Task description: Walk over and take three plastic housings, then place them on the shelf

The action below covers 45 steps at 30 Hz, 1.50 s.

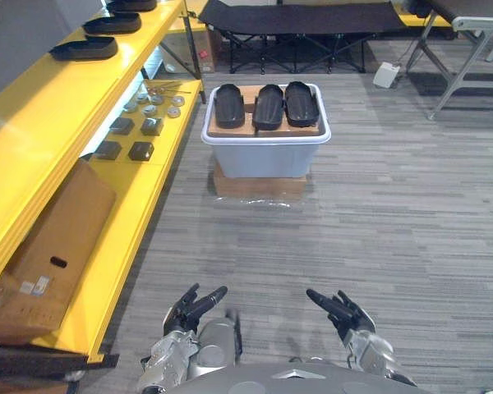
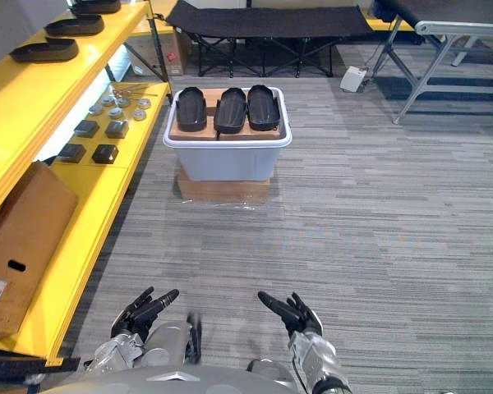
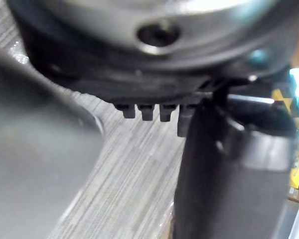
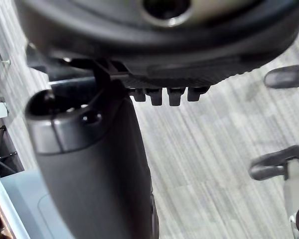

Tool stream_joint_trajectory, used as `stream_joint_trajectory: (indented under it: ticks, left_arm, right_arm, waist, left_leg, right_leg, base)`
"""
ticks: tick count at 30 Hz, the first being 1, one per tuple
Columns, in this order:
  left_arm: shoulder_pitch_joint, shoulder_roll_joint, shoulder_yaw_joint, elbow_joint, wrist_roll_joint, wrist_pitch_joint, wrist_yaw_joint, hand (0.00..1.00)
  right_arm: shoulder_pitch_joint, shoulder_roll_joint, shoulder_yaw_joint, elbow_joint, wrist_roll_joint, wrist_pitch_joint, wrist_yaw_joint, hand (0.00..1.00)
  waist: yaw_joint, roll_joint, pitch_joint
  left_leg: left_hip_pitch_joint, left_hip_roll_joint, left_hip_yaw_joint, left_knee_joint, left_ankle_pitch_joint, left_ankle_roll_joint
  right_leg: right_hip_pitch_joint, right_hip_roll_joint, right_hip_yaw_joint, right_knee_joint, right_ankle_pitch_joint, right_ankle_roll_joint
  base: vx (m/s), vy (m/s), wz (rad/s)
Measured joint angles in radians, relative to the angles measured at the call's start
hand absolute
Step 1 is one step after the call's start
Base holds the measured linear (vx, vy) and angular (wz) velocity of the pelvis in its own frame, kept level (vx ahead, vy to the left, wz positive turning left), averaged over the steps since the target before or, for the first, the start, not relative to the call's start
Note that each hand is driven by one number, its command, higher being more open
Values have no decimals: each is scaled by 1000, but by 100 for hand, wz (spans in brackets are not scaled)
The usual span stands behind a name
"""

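Observation:
Three black plastic housings (image 1: 268, 104) lie side by side on a brown board atop a grey-white bin (image 1: 265, 152), which stands on a cardboard box ahead of me. Several more black housings (image 1: 85, 48) rest on the top level of the yellow shelf (image 1: 41, 123) at my left. My left hand (image 1: 194, 307) and right hand (image 1: 338, 309) hang low near my body, far short of the bin, fingers straight and empty. The left hand's thumb (image 3: 224, 174) and the right hand's thumb (image 4: 89, 164) stand out over bare carpet.
The shelf's lower level holds small dark blocks (image 1: 123, 138), round metal parts (image 1: 154, 103) and a cardboard box (image 1: 41, 263). A black folding cot (image 1: 300, 20) stands behind the bin. Grey table legs (image 1: 468, 57) and a white device (image 1: 386, 75) are at the far right.

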Motion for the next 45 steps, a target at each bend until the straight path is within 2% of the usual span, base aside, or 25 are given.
stream_joint_trajectory:
  ticks: [1,2,3,4,5,7,8,9,10,12,14,17,18,19,20,22,23,25,27,29,32,33,37,41,45]
  left_arm:
    - [13,-3,2,-1,0,-1,-1,100]
    - [21,-3,5,-1,0,-4,-4,100]
    - [15,22,6,-1,-2,-6,-9,100]
    - [9,46,6,1,-2,-7,-11,100]
    - [-1,55,6,1,-2,-6,-12,100]
    - [-19,65,3,8,21,-4,-22,100]
    - [-21,71,-9,11,24,0,-32,100]
    - [-23,73,-26,11,40,0,-33,100]
    - [-19,75,-47,11,49,1,-34,100]
    - [-43,75,-59,10,44,10,-38,100]
    - [-82,77,-72,10,40,12,-44,100]
    - [-107,92,-77,22,-4,14,-63,100]
    - [-105,97,-77,22,-11,14,-69,100]
    - [-101,96,-76,30,-22,14,-70,100]
    - [-82,75,-71,37,-51,16,-69,100]
    - [-67,38,-53,38,-80,16,-65,100]
    - [-55,20,-42,37,-92,19,-64,100]
    - [-59,16,-40,38,-114,9,-59,100]
    - [-58,15,-43,39,-111,5,-50,100]
    - [-65,15,-42,38,-110,5,-46,100]
    - [-68,13,-43,41,-103,8,-29,100]
    - [-63,7,-45,50,-87,11,-26,100]
    - [-87,59,-46,72,-67,53,10,100]
    - [-50,106,-23,110,-24,76,32,100]
    - [35,139,48,171,-15,87,38,100]
  right_arm:
    - [4,-1,12,-5,5,0,0,100]
    - [12,3,28,-8,19,0,-1,100]
    - [16,21,46,-8,37,0,0,100]
    - [19,34,62,-9,46,1,2,100]
    - [21,38,63,-7,50,2,2,100]
    - [7,44,64,-1,106,3,13,100]
    - [14,48,63,8,120,4,22,100]
    - [24,48,64,17,113,4,24,100]
    - [31,48,64,25,111,-4,26,100]
    - [16,39,64,18,114,-8,27,100]
    - [15,39,63,-2,114,-12,26,100]
    - [21,42,51,-20,104,-19,26,100]
    - [26,44,46,-14,76,-16,23,100]
    - [29,39,40,-14,73,-15,21,100]
    - [36,35,23,-15,73,-8,17,100]
    - [33,31,4,-13,71,11,15,100]
    - [35,30,5,-12,40,18,17,100]
    - [48,26,2,1,5,32,17,100]
    - [62,10,1,10,-23,17,11,100]
    - [57,6,4,9,-42,-19,9,100]
    - [69,-6,63,-44,-43,-59,-3,100]
    - [97,-23,109,-133,-47,-60,-15,100]
    - [197,10,243,-576,-128,-52,-99,100]
    - [232,-3,238,-903,-162,19,-90,100]
    - [269,-87,95,-1225,-130,95,-46,100]
  waist:
    - [0,7,-2]
    - [4,8,-6]
    - [2,-28,-10]
    - [-2,-89,-19]
    - [-3,-109,-20]
    - [-9,-120,-8]
    - [-16,-119,3]
    - [-15,-113,11]
    - [-11,-90,23]
    - [-24,-74,25]
    - [-34,-50,32]
    - [-43,-69,31]
    - [-42,-80,26]
    - [-44,-68,22]
    - [-45,-39,-9]
    - [-43,-24,-17]
    - [-47,-7,-18]
    - [-49,8,-10]
    - [-55,-5,-4]
    - [-59,-4,-5]
    - [-60,-3,-5]
    - [-62,14,-15]
    - [-74,-74,-24]
    - [-84,-99,-31]
    - [-100,-123,-43]
  left_leg:
    - [1,4,1,-7,29,-5]
    - [6,10,-5,25,97,41]
    - [5,-17,13,87,90,105]
    - [2,-62,19,114,39,116]
    - [3,-72,23,118,22,124]
    - [38,-94,21,117,-22,146]
    - [87,-102,17,117,-43,155]
    - [142,-104,14,107,-63,156]
    - [207,-103,13,77,-75,152]
    - [266,-80,-5,34,-82,142]
    - [282,-51,-34,30,-107,124]
    - [302,-41,-71,105,-199,79]
    - [328,-33,-85,138,-249,58]
    - [347,-14,-91,143,-266,45]
    - [358,27,-94,145,-276,32]
    - [271,61,-88,331,-245,22]
    - [167,116,-83,535,-179,12]
    - [141,163,-32,606,-174,9]
    - [137,170,75,464,-195,14]
    - [101,168,85,301,-174,7]
    - [94,148,89,77,-1,-2]
    - [107,145,107,15,92,7]
    - [148,46,155,-110,112,46]
    - [225,16,189,-189,119,56]
    - [272,14,216,-249,134,50]
  right_leg:
    - [21,5,10,9,-27,11]
    - [45,7,25,38,-70,24]
    - [66,-26,29,71,-131,29]
    - [47,-74,31,142,-167,34]
    - [20,-99,35,215,-177,41]
    - [-175,-179,60,641,-98,132]
    - [-239,-207,65,790,-101,129]
    - [-251,-221,40,809,-119,105]
    - [-260,-216,3,734,-150,89]
    - [-288,-168,-45,528,-156,75]
    - [-350,-127,-26,355,-132,97]
    - [-389,-132,65,165,41,79]
    - [-376,-133,79,193,147,57]
    - [-371,-124,73,228,141,36]
    - [-368,-93,47,251,87,19]
    - [-351,-70,22,250,50,1]
    - [-297,-34,-3,197,41,-9]
    - [-207,-5,-18,124,52,-9]
    - [-113,-11,-23,42,56,-10]
    - [-99,-21,-24,14,60,0]
    - [-100,-48,1,4,55,33]
    - [-97,-48,20,3,52,57]
    - [-109,-133,-3,-44,88,119]
    - [-86,-155,-3,-45,99,127]
    - [-82,-151,-2,-43,101,129]
  base:
    - [430,185,-45]
    - [504,230,-20]
    - [624,234,-6]
    - [531,136,3]
    - [520,102,11]
    - [549,154,15]
    - [501,128,20]
    - [511,75,18]
    - [408,44,10]
    - [514,-19,21]
    - [369,-80,34]
    - [352,-229,35]
    - [305,-319,26]
    - [454,-448,28]
    - [382,-322,25]
    - [374,-313,23]
    - [319,-271,29]
    - [336,-191,24]
    - [361,-104,6]
    - [224,24,-16]
    - [232,120,-34]
    - [358,262,-28]
    - [242,196,-5]
    - [96,69,-17]
    - [32,-6,-17]
